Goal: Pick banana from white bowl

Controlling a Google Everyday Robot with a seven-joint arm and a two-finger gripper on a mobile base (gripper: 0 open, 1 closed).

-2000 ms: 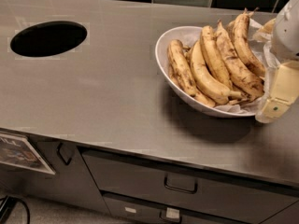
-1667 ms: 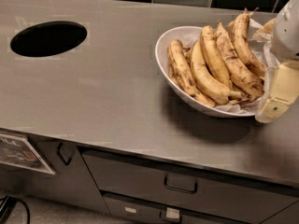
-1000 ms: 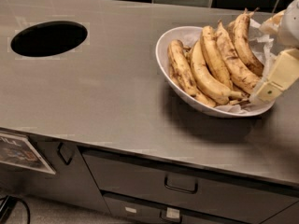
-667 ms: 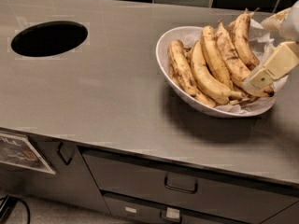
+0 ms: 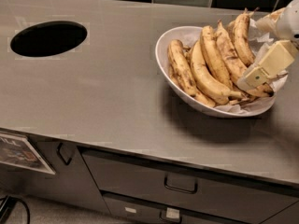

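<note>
Camera view, single entry: the gripper (image 5: 254,74) is hanging over the near-right part of the white bowl (image 5: 201,107), with its cream tip lying across the fruit. I cannot tell whether it is open or closed. The pale wrist (image 5: 289,22) is entering from the right edge, above and behind the tip, so the gripper is slanting down and leftward in view.

Directly under the tip, the banana (image 5: 227,50), long, slim and brown-speckled, is running from the far rim toward the gripper and passing beneath it. I cannot tell whether tip and peel are touching.

Just left of the gripper, a plump yellow banana (image 5: 205,76) is pressing along the target's flank and crowding it. Further left, a speckled banana (image 5: 181,68) is lying against the bowl wall. Behind the gripper, another banana (image 5: 242,36) is leaning on the far rim. Crumpled white paper (image 5: 264,31) is sticking up around the gripper.

Well to the gripper's left, a round hole (image 5: 49,38) is sitting in the steel counter (image 5: 107,97). Below the gripper, drawers (image 5: 180,185) are showing along the counter front.
</note>
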